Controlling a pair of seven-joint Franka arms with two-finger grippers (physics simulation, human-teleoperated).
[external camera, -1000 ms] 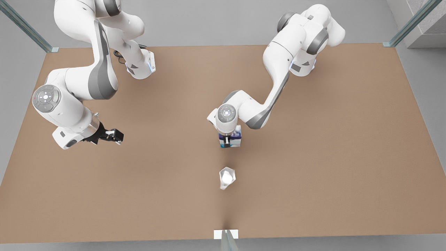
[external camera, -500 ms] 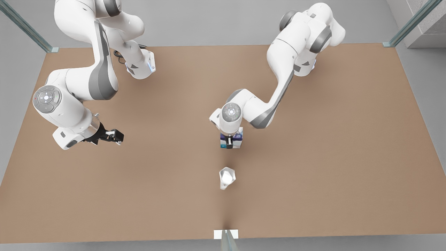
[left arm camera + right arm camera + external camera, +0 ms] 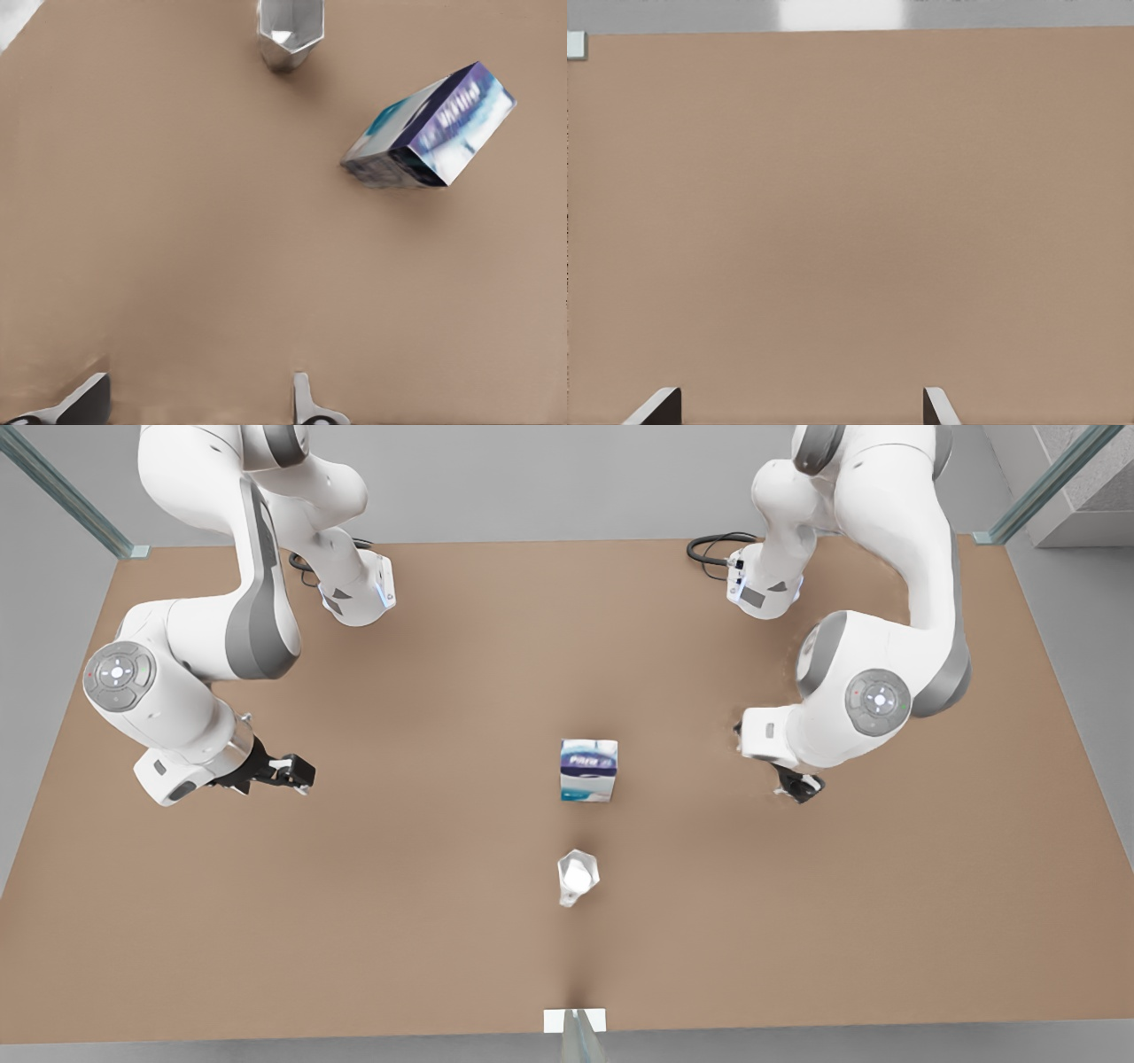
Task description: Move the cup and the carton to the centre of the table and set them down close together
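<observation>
Brown table [image 3: 399, 921] lies bare under both my grippers. In my left wrist view the cup [image 3: 290, 31] is cut off at the frame's edge, and the carton's [image 3: 430, 133] white lettering is too blurred to read.

My left gripper [image 3: 288, 771] hangs at the front view's left, fingers spread wide and holding nothing. My right gripper [image 3: 797, 786], at the front view's right, is likewise spread and empty, well above the surface.

The carton stands upright mid-table. The cup is near it on the near side, not touching.
</observation>
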